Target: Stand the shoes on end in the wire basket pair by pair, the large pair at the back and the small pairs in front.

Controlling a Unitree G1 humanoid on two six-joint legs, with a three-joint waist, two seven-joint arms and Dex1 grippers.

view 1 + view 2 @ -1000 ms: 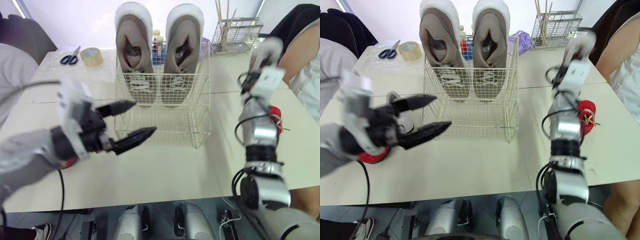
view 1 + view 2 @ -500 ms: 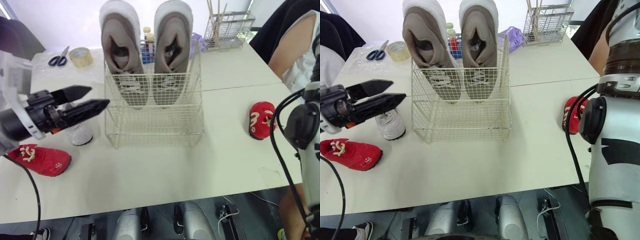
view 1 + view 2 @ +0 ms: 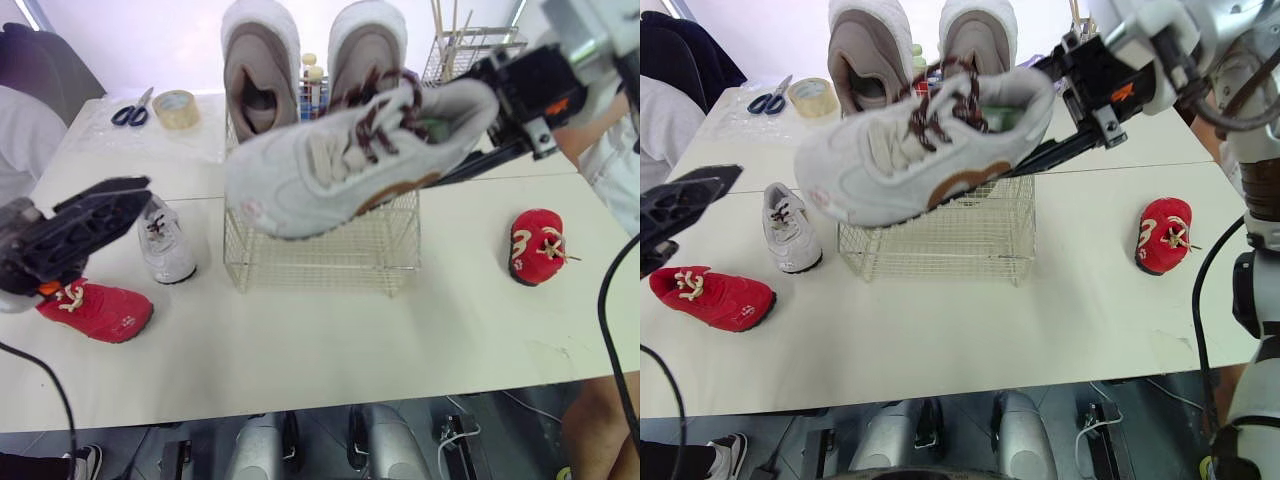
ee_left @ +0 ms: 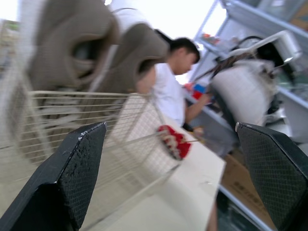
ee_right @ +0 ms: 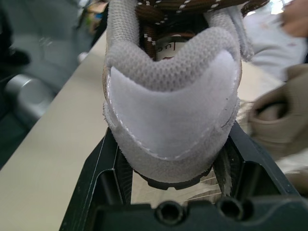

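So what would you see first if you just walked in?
A small white shoe up in the air, its heel pinched by the right gripper, hiding part of the basket. Behind it, two tall tan shoes stand on end at the back of the basket. Little red shoes lie on the table, one on the left and one on the right.
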